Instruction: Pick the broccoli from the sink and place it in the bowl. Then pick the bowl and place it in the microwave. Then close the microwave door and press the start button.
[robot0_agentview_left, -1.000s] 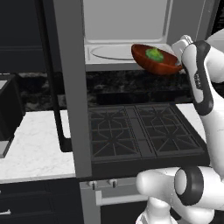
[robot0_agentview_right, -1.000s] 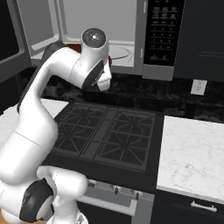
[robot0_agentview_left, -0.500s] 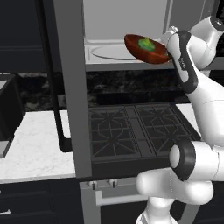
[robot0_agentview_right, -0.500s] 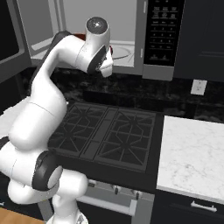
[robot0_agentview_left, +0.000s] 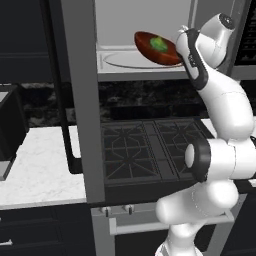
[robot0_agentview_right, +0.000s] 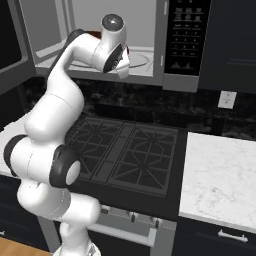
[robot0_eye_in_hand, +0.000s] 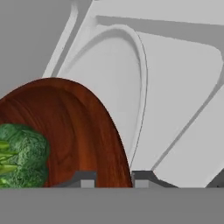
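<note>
Bowl: the reddish-brown wooden bowl is held tilted in the air at the mouth of the microwave, above the round glass turntable.
Broccoli: the green floret is seen lying inside the bowl, against its inner wall.
Claw: the gripper is clamped on the rim of the bowl, one finger on each side of the wall.
Microwave door: the door is swung wide open, its black bar handle facing the sink side.
Button panel: the black panel is seen at the right side of the microwave.
Stove: the black cooktop lies below the microwave, between white marble counters.
</note>
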